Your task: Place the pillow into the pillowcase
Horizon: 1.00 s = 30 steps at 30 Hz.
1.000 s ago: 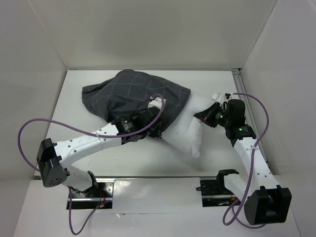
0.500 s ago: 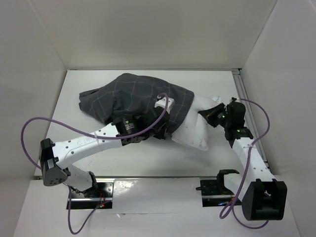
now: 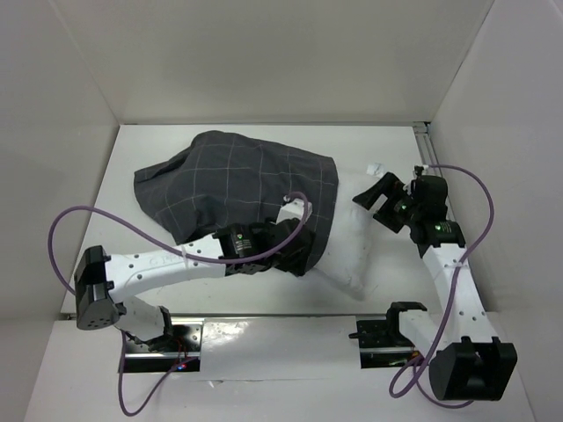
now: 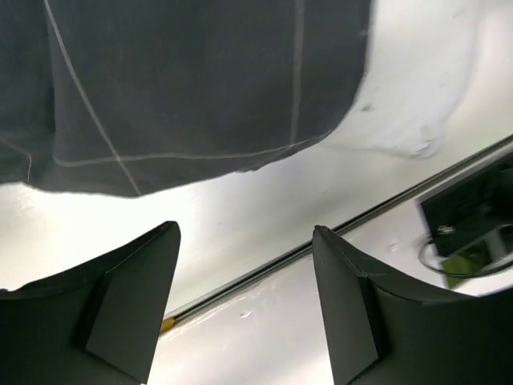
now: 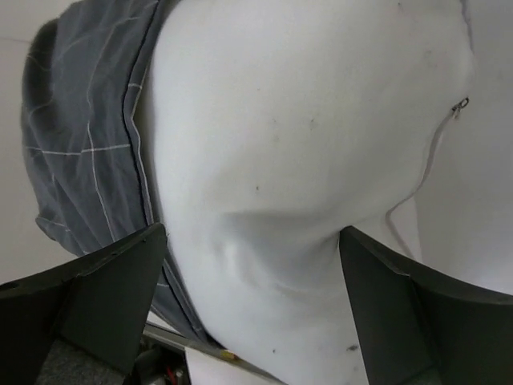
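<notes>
1. Charcoal fabric with a thin pale grid: the pillowcase lies rumpled and bulging on the white table, left of centre in the overhead view.
2. The pillow is partly inside the case. Its right end sticks out of the open mouth as a bare white strip, right of centre on the table.
3. In the right wrist view, the case's hem wraps round the left side of the pillow. A zip runs down the exposed white cover.
4. My left gripper has its fingers spread apart with nothing between them. It sits at the near edge of the pillowcase. The fabric edge lies just beyond the fingertips, and bare table shows through the gap.
5. My right gripper has its fingers spread wide and grips nothing. It faces the pillow's exposed end. I cannot tell whether the tips touch the pillow.
6. A purple cable loops off the left arm over the table's left side.
</notes>
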Available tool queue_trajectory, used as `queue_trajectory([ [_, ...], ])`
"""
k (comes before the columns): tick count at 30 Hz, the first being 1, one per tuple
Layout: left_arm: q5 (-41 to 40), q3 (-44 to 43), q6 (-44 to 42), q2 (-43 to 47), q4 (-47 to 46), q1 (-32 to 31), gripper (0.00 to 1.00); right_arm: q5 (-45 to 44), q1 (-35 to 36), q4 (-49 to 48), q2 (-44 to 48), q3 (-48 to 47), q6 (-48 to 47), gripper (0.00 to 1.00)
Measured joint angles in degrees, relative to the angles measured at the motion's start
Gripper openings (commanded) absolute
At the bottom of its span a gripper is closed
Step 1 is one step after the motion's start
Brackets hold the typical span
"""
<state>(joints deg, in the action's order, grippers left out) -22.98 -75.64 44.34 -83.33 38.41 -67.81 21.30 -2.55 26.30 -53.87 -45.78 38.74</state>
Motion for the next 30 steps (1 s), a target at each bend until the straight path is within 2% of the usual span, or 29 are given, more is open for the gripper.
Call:
queue_trajectory([
  [6, -2.7, 2.9, 2.5, -2.9, 1.0, -4.5, 0.8, -1.6, 0.0, 8.8, 4.0, -0.2, -4.0, 1.0],
  [10, -3.4, 3.1, 2.8, -7.9, -0.6, -6.9, 0.8, -2.4, 0.0, 13.7, 6.0, 0.7, -6.2, 1.0],
  [17, -5.4, 7.9, 0.9, -15.0, -7.6, -7.0, 0.8, -3.5, 0.0, 19.3, 8.4, 1.9, -8.8, 1.0],
  [23, -8.6, 8.1, -0.8, -19.1, -12.3, -5.7, 0.72, -2.3, 0.0, 19.5, 8.0, 2.5, -9.9, 1.0],
  [24, -9.2, 8.2, -0.9, -19.2, -13.0, -5.3, 0.69, -1.9, 0.0, 19.5, 8.0, 2.7, -10.2, 1.0],
  [26, -10.7, 8.1, -0.7, -19.3, -14.0, -4.7, 0.55, -0.7, 0.0, 19.6, 8.0, 3.2, -10.8, 1.0],
  [27, -11.6, 8.1, -0.6, -19.3, -14.3, -4.4, 0.44, 0.0, 0.0, 19.8, 8.0, 3.4, -11.3, 1.0],
  [28, -12.4, 7.9, -0.1, -19.4, -14.1, -4.1, 0.24, 0.7, 0.0, 19.9, 8.0, 3.7, -11.7, 1.0],
  [30, -14.2, 6.9, 1.0, -19.8, -12.6, -3.8, 0.01, 2.2, 0.0, 20.3, 8.4, 4.5, -12.6, 1.0],
])
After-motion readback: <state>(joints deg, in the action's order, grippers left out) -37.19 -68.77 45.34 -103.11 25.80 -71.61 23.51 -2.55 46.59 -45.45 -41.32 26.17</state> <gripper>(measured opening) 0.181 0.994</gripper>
